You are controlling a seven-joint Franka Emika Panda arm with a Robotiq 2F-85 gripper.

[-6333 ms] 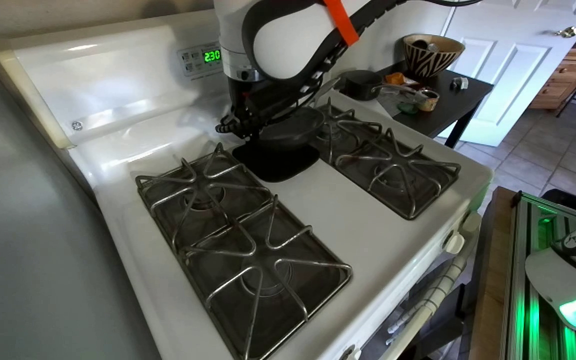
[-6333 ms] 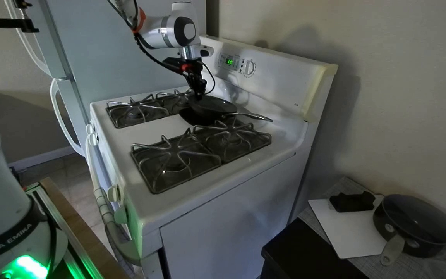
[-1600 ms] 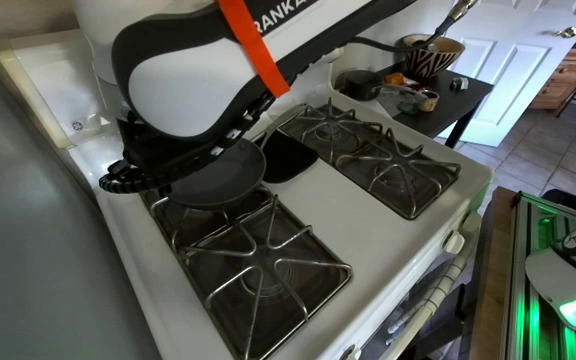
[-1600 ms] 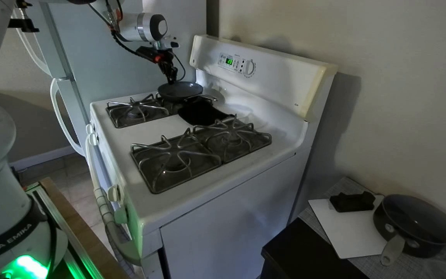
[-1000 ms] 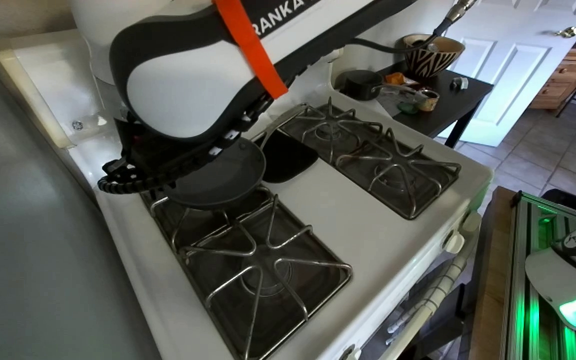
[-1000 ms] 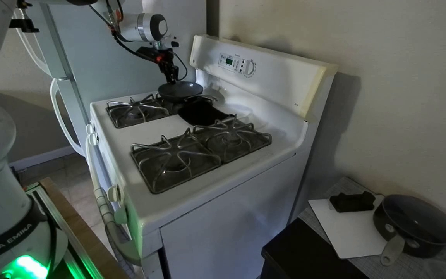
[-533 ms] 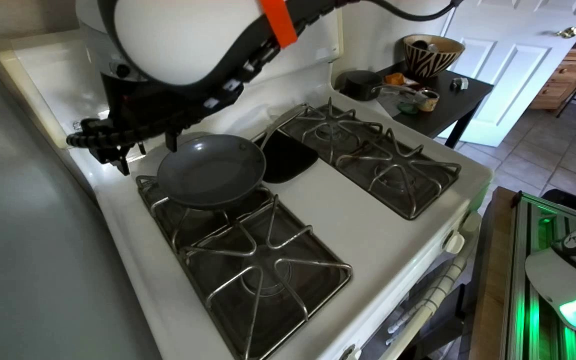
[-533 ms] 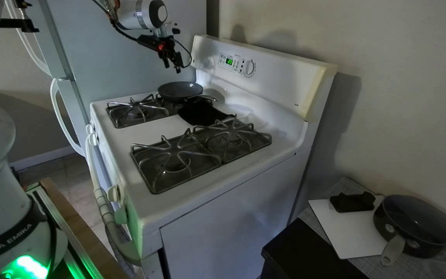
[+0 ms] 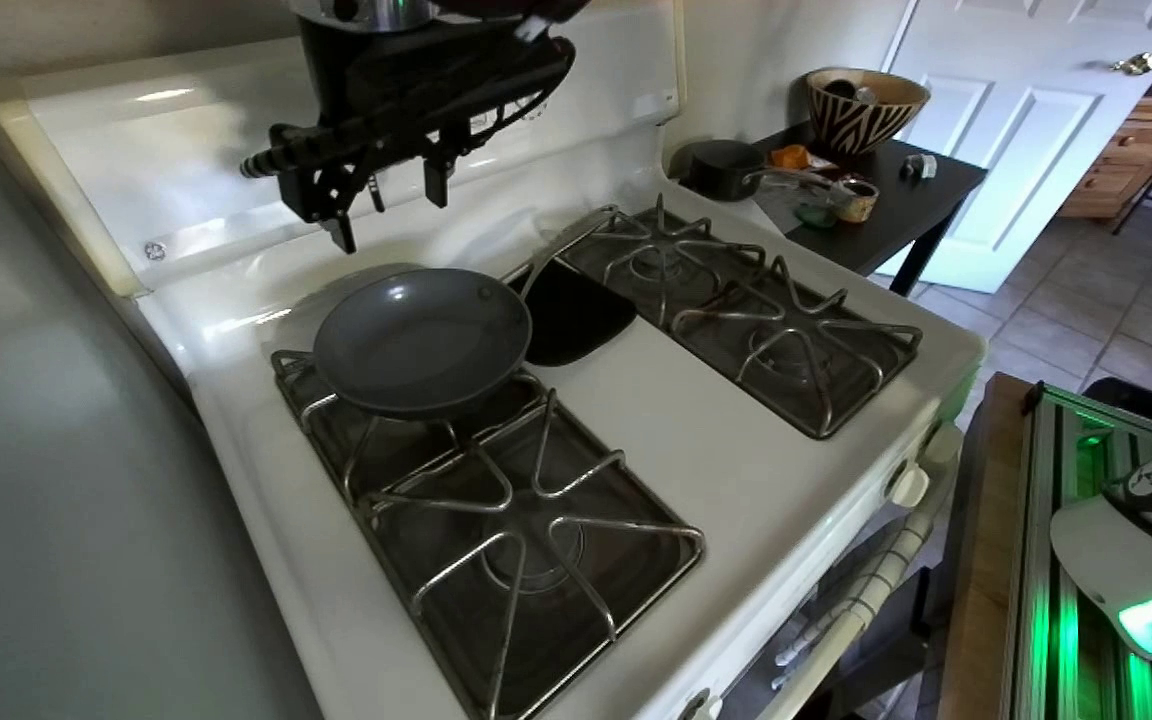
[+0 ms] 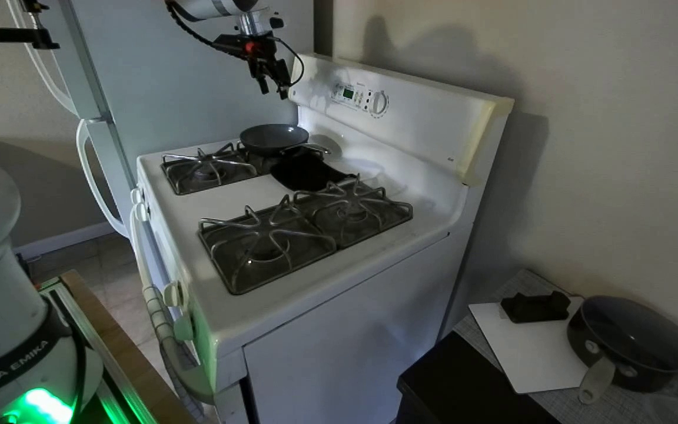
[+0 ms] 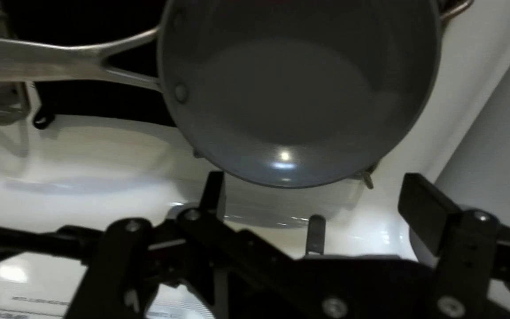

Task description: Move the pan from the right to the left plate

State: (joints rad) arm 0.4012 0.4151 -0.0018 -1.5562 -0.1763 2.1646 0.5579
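The dark grey frying pan (image 9: pixel 421 340) rests on the rear part of the left burner grate (image 9: pixel 526 510), the plate on the fridge side. Its metal handle (image 11: pixel 38 62) points across the black pad (image 9: pixel 581 320) towards the right burner grate (image 9: pixel 796 340). My gripper (image 9: pixel 389 213) hangs above and behind the pan, apart from it, with its fingers wide apart. In the wrist view nothing sits between the fingertips, and the near rim of the pan lies just beyond the gripper (image 11: pixel 316 190).
Behind the burners rises the stove's back panel (image 10: pixel 409 112). A fridge (image 10: pixel 198 88) borders the left side. Beyond the stove's right side, a dark table holds a saucepan (image 10: pixel 627 341) and a patterned bowl (image 9: pixel 861 110). Oven knobs (image 9: pixel 908 487) line the front.
The pan, formerly gripped over the middle of the stove, has moved onto the left grate. The gripper has opened, let go of the rim and risen, most recently shifting to the right along the back panel.
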